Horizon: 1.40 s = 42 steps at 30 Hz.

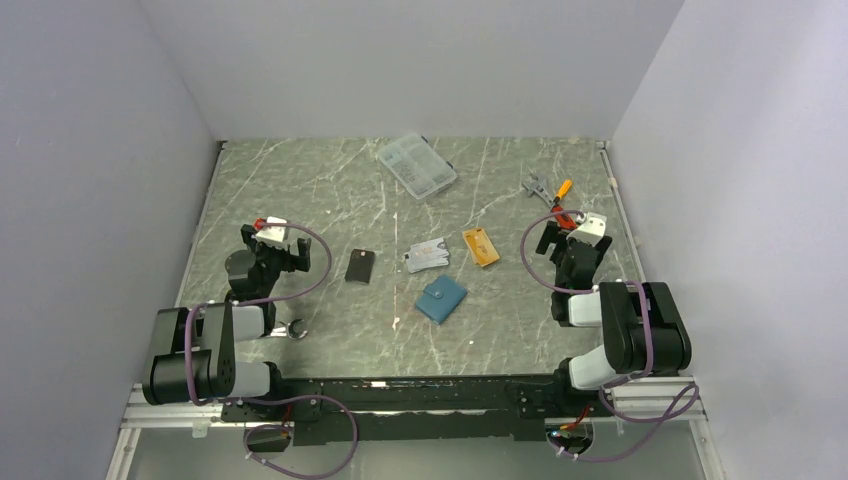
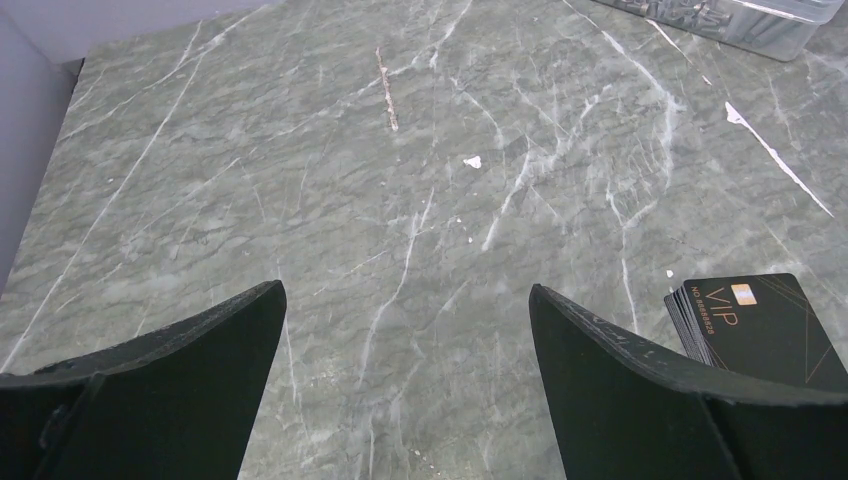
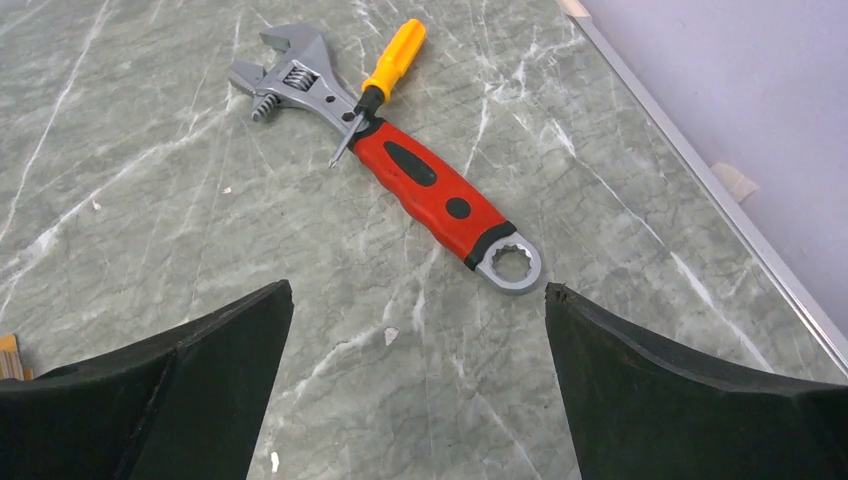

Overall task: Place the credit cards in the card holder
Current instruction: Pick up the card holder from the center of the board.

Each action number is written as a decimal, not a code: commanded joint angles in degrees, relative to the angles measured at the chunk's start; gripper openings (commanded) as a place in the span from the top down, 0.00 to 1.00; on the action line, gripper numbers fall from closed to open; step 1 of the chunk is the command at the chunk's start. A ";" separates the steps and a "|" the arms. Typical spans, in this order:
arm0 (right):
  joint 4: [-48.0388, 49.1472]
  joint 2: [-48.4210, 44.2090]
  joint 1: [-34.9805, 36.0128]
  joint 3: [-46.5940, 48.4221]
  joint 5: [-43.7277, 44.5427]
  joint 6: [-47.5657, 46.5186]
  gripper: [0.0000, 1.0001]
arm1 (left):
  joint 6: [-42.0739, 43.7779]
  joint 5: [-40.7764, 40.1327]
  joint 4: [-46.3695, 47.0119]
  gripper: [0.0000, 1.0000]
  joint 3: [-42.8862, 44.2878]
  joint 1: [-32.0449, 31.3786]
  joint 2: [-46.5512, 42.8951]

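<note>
Left gripper (image 2: 405, 288) and right gripper (image 3: 418, 287) hang spread wide, empty; on the counter (image 1: 300, 200) the teal card holder (image 1: 441, 299) lies near silver and orange credit cards (image 1: 428, 255).

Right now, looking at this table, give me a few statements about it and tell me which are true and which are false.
1. The card holder lies nearer the arms than the orange card. True.
2. The left end effector grips the orange card. False: it is open and empty.
3. The wrench has a red handle. True.
4. The clear compartment box sits right beside the card holder. False: it lies near the far edge, well apart from it.
5. The right end effector is shut. False: it is open, holding nothing.
</note>
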 commanded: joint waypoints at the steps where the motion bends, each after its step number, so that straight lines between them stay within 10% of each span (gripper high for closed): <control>1: 3.04 -0.35 1.46 0.17 2.77 -0.53 0.00 | -0.42 0.66 2.69 0.01 0.32 -0.17 -0.45; 10: -49.18 -8.44 4.22 26.45 11.95 17.00 0.00 | -0.82 -0.09 1.23 0.01 1.11 -0.13 -1.29; 13: -57.91 -12.13 2.94 28.92 7.19 33.12 0.00 | -1.15 -1.47 -21.90 0.01 11.79 -0.04 -6.41; 20: -49.09 -19.69 -1.97 21.94 -18.96 36.00 0.00 | 1.14 5.34 -57.54 0.01 28.68 -1.75 -12.56; 26: -63.40 -22.01 17.10 27.45 -4.72 24.48 0.00 | 6.27 2.94 -78.92 0.01 38.72 -8.87 -13.09; 33: -74.91 -22.24 36.43 29.33 9.99 24.14 0.00 | 5.06 7.10 -88.31 0.01 43.33 -15.20 -12.94; 42: -73.36 -15.14 46.48 24.75 5.42 33.55 0.04 | 1.98 6.35 -86.15 0.01 41.10 -26.23 -9.81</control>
